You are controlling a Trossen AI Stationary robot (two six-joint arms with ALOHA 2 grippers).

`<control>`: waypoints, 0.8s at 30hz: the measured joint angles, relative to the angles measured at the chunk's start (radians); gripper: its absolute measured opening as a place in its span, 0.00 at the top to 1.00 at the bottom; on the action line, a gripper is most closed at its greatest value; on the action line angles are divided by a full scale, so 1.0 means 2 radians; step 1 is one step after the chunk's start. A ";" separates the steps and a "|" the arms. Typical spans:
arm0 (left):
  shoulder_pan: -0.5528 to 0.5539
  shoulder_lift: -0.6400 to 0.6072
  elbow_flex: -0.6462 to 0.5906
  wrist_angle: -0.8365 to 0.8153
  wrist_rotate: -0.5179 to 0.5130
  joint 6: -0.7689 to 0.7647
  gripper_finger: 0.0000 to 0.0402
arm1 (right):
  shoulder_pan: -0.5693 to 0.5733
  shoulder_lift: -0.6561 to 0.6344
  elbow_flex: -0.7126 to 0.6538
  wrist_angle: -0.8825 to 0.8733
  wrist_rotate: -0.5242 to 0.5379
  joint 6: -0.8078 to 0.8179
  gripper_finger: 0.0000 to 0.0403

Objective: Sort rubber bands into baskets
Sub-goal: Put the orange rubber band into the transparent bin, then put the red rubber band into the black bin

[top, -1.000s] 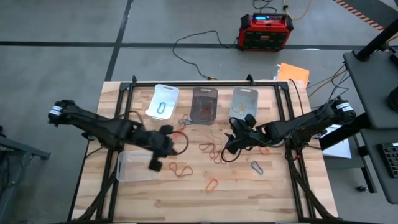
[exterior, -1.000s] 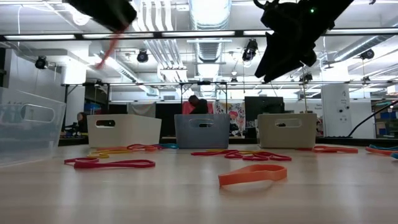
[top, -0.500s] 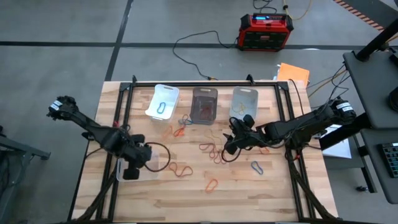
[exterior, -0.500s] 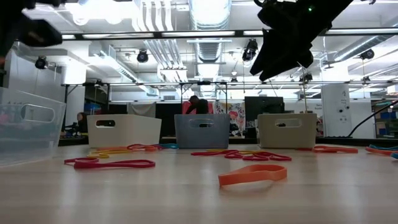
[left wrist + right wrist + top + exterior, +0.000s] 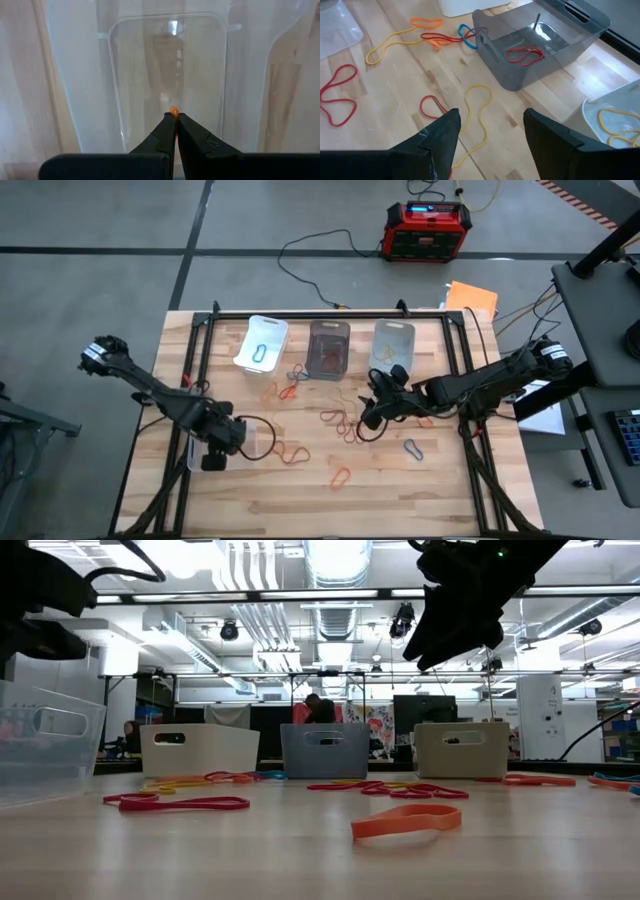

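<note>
Pinching an orange rubber band (image 5: pixel 173 111) w/ fingers closed, left gripper (image 5: pixel 174 119) hangs directly over the clear basket (image 5: pixel 117 75). Risk: band clings to pads on release. Right gripper (image 5: pixel 490 127) half open, waiting above loose bands.

Colours on the pale wooden table (image 5: pixel 400 490)

The small white plastic basket (image 5: pixel 262 342) holds a blue rubber loop (image 5: pixel 261 352), the smoky dark translucent basket (image 5: pixel 540 42) holds a red rubber loop (image 5: pixel 524 54), and one clear plastic basket (image 5: pixel 615 117) holds yellow loops (image 5: pixel 619 121). Red, orange and yellow bands lie on the light wood. The black left gripper (image 5: pixel 173 121) pinches an orange bit (image 5: pixel 174 111) above another clear basket (image 5: pixel 167 75). The box on the grey floor (image 5: pixel 100 220) is red and black (image 5: pixel 428 230).
</note>
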 joint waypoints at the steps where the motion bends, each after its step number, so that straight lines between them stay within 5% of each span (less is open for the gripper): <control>1: 0.000 0.001 0.000 0.000 0.000 0.000 1.00 | 0.000 0.000 0.000 0.000 0.000 0.000 0.47; 14: 0.000 0.026 0.000 0.002 -0.015 -0.009 0.99 | 0.000 0.000 0.000 0.000 0.000 0.001 0.47; 24: 0.000 0.027 0.006 0.002 -0.021 -0.026 0.80 | 0.000 0.000 0.000 0.000 0.000 0.001 0.47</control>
